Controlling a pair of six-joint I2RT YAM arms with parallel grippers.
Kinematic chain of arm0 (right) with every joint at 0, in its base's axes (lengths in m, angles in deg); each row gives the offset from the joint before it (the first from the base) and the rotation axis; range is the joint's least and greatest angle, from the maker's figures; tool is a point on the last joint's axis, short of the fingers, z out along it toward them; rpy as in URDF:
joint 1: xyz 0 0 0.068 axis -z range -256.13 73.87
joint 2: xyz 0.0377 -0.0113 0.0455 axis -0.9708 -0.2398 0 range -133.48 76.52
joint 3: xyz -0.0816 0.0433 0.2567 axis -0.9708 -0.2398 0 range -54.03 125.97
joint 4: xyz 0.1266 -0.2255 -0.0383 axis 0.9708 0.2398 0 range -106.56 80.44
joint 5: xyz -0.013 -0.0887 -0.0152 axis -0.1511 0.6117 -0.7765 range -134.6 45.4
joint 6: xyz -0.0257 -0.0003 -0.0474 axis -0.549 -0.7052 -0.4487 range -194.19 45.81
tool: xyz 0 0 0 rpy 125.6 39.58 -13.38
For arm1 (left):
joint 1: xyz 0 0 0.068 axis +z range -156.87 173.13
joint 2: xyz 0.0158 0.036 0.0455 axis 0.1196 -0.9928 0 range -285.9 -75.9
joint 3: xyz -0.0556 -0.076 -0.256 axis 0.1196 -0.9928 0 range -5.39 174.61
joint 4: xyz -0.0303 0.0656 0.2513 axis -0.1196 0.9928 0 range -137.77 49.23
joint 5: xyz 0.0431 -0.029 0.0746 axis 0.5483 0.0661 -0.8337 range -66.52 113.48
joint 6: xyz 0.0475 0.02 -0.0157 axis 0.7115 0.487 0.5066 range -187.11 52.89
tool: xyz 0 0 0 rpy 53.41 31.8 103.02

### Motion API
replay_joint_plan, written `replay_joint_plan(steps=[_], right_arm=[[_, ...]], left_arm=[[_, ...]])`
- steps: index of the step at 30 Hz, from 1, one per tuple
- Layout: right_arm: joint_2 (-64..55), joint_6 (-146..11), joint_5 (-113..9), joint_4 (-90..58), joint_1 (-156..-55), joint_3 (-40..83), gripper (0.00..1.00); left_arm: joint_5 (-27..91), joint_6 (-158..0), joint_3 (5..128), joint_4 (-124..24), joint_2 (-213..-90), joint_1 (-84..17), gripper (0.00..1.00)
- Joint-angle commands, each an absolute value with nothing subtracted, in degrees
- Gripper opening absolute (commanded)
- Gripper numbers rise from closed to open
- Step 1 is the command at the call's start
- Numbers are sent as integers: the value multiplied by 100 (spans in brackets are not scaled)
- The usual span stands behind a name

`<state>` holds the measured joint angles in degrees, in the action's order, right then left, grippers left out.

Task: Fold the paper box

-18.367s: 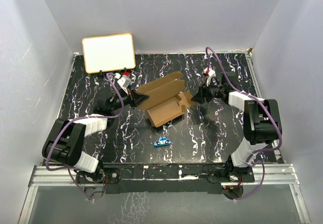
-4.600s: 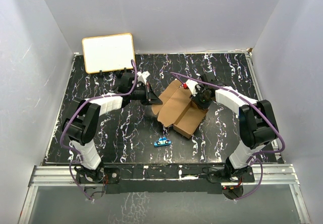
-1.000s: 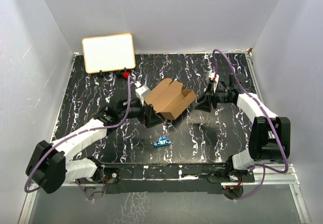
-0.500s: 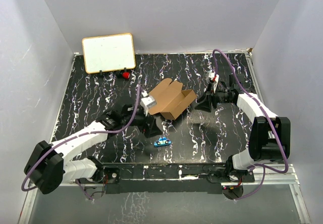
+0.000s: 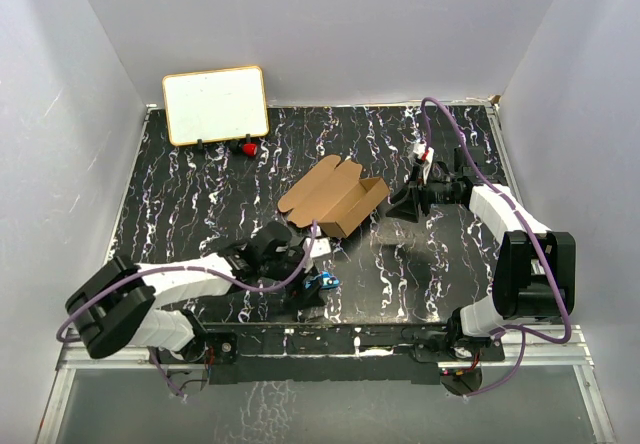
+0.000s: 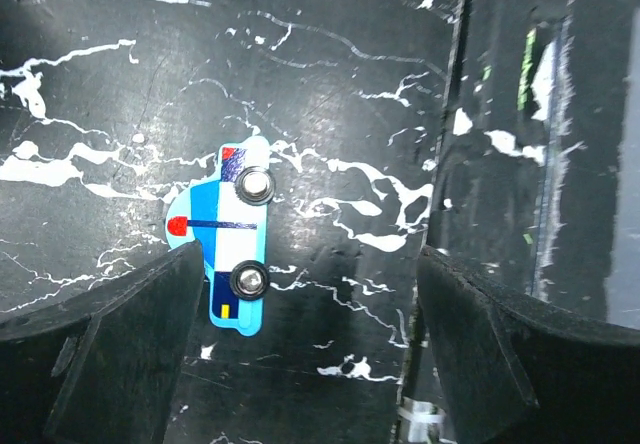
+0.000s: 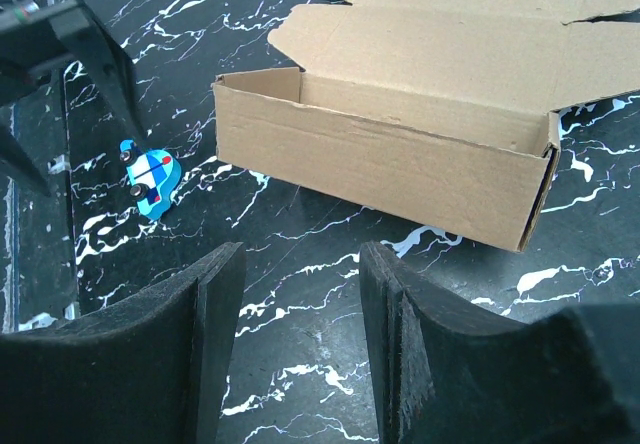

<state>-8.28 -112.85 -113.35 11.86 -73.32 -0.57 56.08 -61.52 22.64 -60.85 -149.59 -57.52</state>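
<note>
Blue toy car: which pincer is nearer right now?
Left. The left pincer hovers directly over the blue toy car, open, with a finger on either side of it. The right pincer is across the table, by the right end of the paper box, open and empty.

A lab test cell: plain white walls [image 5: 350,24] enclose a marbled table [image 5: 190,199].

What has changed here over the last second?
The left gripper drew away from the paper box toward the near edge and now hangs open over the blue toy car. The right gripper stayed open beside the box's right end. Box, car and white board kept their places.
</note>
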Motion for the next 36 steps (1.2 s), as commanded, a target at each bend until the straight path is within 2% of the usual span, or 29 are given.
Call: replay_joint_plan(steps=[1,14,17,23,26,31,36], right_arm=[[-741,-11418,-11616,893,-7281,-50,53],[-707,-11453,-11662,937,-7280,-31,53],[-711,-11460,-11683,946,-7284,-27,53],[-698,-11467,-11671,962,-7283,-32,53],[-689,-11470,-11671,961,-7285,-41,53],[-689,-11465,-11656,962,-7287,-41,53],[-702,-11140,-11344,720,-7455,-1,52]], left_arm=[[5310,-5439,2306,-6456,-15277,-5885,86],[5127,-4869,1872,-7706,-15645,-5901,85],[5189,-4866,1904,-7581,-15785,-5902,80],[5192,-4924,2079,-7401,-16163,-5904,64],[5133,-4937,2151,-7330,-16252,-5905,52],[5094,-4952,2185,-7295,-16236,-5902,41],[5092,-5030,2186,-7230,-15957,-5900,18]])
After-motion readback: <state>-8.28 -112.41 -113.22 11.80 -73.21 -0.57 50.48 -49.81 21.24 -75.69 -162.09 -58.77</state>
